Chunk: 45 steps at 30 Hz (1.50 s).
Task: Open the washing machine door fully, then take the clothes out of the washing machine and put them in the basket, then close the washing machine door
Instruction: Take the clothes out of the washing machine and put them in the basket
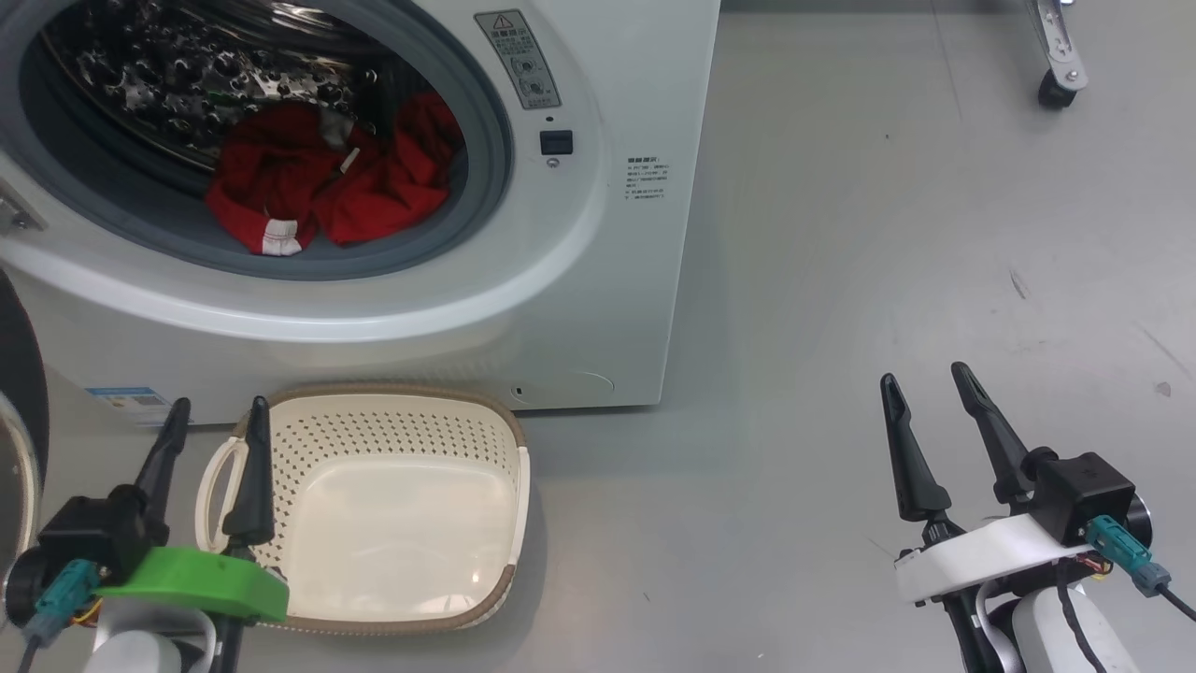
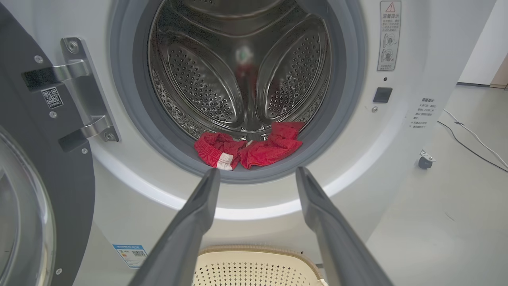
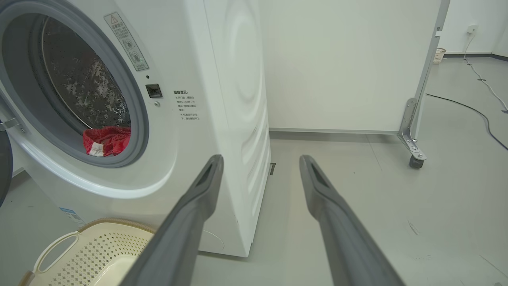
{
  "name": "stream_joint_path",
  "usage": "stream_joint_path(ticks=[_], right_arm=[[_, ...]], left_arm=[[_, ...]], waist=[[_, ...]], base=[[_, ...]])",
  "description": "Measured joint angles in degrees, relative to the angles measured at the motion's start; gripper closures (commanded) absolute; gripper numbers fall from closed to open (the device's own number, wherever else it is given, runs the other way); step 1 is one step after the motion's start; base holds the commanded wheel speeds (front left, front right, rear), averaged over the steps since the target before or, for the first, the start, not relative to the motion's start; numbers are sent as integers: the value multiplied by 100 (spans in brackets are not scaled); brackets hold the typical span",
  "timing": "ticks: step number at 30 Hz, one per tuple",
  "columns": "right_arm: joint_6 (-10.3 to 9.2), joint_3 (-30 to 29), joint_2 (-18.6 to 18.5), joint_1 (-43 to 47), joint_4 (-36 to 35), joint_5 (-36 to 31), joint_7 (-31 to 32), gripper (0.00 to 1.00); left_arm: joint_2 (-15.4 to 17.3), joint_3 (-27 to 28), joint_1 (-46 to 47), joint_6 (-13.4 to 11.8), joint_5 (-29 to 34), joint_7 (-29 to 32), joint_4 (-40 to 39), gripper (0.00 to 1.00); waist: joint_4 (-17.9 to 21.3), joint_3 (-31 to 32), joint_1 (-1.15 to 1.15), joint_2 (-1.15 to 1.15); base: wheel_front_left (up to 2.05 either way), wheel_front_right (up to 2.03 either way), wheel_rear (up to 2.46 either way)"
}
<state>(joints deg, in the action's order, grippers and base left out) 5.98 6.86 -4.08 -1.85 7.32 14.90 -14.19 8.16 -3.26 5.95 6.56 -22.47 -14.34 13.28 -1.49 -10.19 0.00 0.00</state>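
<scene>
The white washing machine (image 1: 617, 280) stands with its door (image 2: 43, 190) swung wide to the left; a black edge of the door (image 1: 17, 365) shows in the head view. Red clothes (image 1: 318, 182) lie at the front of the steel drum, by the grey gasket, clothes (image 2: 248, 151), clothes (image 3: 106, 141). The cream basket (image 1: 509, 486) sits empty on the floor below the opening, basket (image 2: 254, 254), basket (image 3: 51, 254). My left gripper (image 1: 217, 411) (image 2: 257, 174) hangs open above the basket's left rim, holding nothing. My right gripper (image 1: 925, 379) (image 3: 261, 161) is open over bare floor to the right of the machine.
A white panel on a castor foot (image 3: 414, 159) stands behind and right of the machine, castor (image 1: 1056, 89). A cable (image 3: 476, 111) trails on the grey floor (image 1: 888, 280) far right. A small basket (image 3: 437, 55) stands by the far wall.
</scene>
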Motion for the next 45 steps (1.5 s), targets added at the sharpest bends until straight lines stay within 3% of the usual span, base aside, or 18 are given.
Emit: stream_joint_path(ticks=[17,32,45], right_arm=[[1,274,59,-408,-182,-1,0,0],[43,476,109,-750,-213,18,-1,0],[43,561,152,-923,-235,135,-1,0]], left_arm=[[801,336,1263,-230,286,823,-136,0],[1675,526,2522,-521,650,2001,534,0],[2339,506,3497,-683,1045,3014,1148,0]], waist=[[530,-988,0,0],[1414,-1770,0,0],[1936,-2331,0,0]], base=[[0,0,0],[0,0,0],[0,0,0]])
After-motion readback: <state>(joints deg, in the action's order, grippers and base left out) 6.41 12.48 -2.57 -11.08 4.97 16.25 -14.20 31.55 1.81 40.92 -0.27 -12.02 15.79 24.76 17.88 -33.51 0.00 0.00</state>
